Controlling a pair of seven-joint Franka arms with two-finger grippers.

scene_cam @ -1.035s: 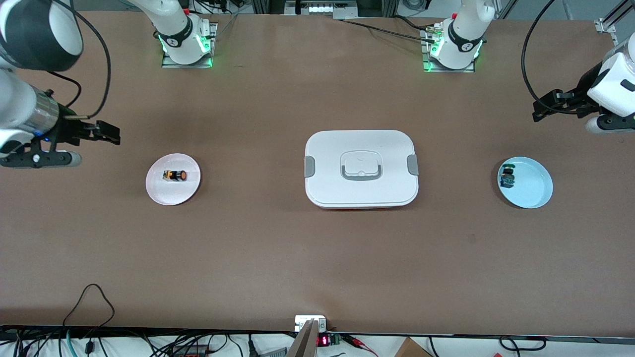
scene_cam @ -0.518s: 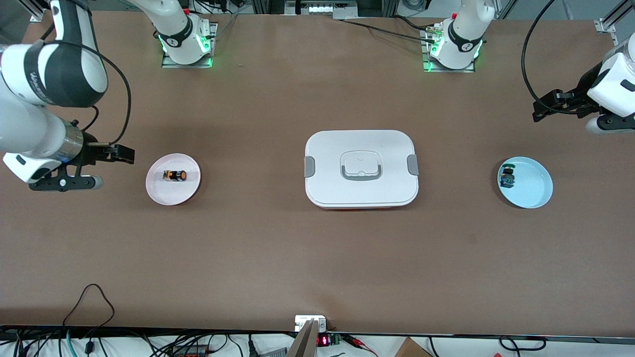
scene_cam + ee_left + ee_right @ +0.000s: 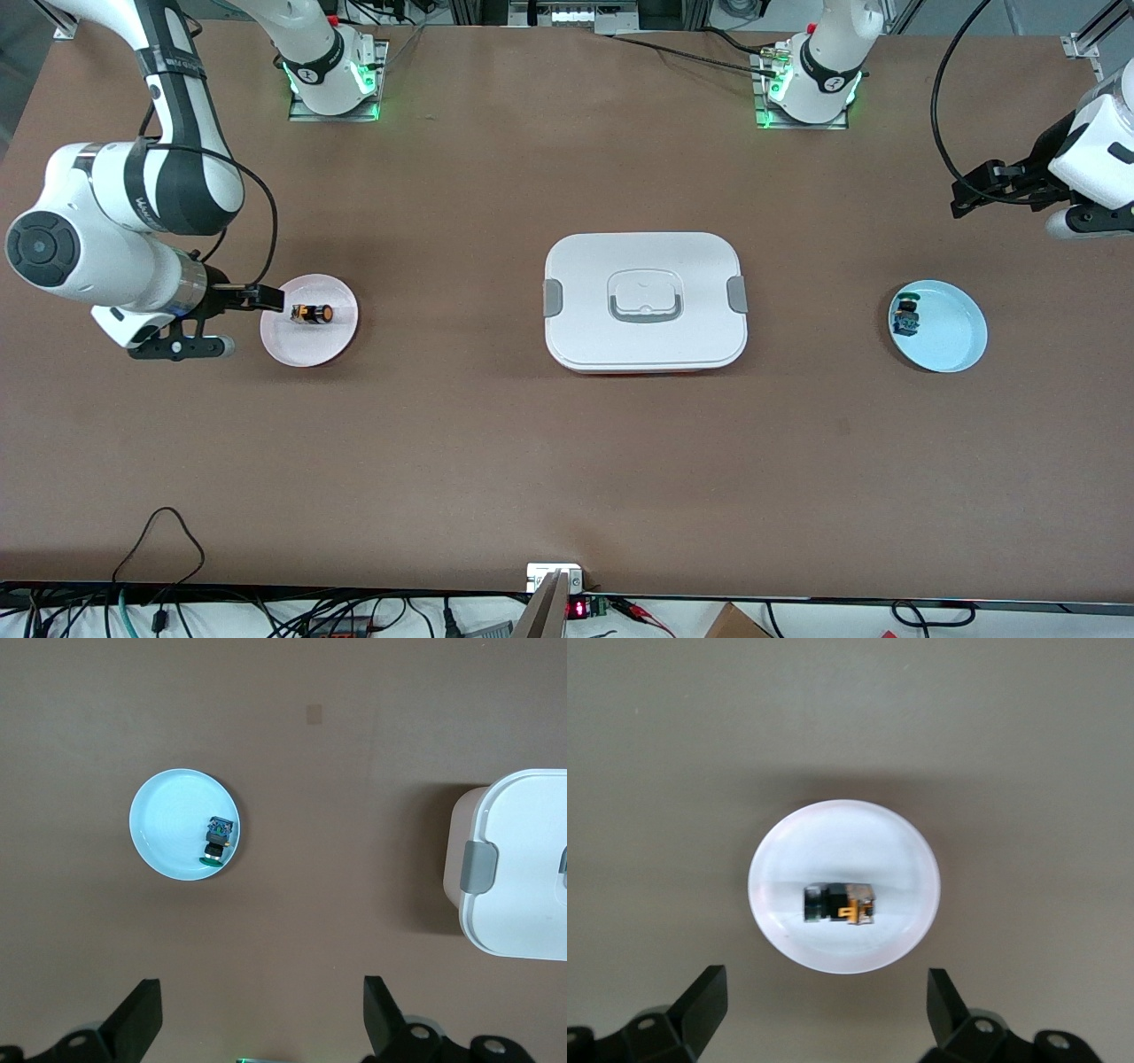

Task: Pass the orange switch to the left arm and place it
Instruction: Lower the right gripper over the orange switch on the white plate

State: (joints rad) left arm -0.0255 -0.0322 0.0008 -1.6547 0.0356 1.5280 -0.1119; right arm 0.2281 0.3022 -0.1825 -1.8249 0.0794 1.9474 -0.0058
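The orange switch (image 3: 313, 314) lies on its side on a pink plate (image 3: 309, 347) toward the right arm's end of the table. It also shows in the right wrist view (image 3: 839, 904), in the middle of the plate (image 3: 842, 828). My right gripper (image 3: 266, 299) hangs over the plate's outer edge, open and empty (image 3: 826, 1003). The white box (image 3: 585, 266) stands at the table's middle. My left gripper (image 3: 966, 190) waits open and empty (image 3: 261, 1005) over the table at the left arm's end.
A light blue plate (image 3: 952, 337) with a green-and-blue switch (image 3: 905, 315) sits toward the left arm's end; both show in the left wrist view, plate (image 3: 168, 828) and switch (image 3: 217, 840). The box's corner (image 3: 523, 868) shows there too.
My right arm has swung in from the table's end, bringing its gripper to the pink plate's edge. The left arm has not moved.
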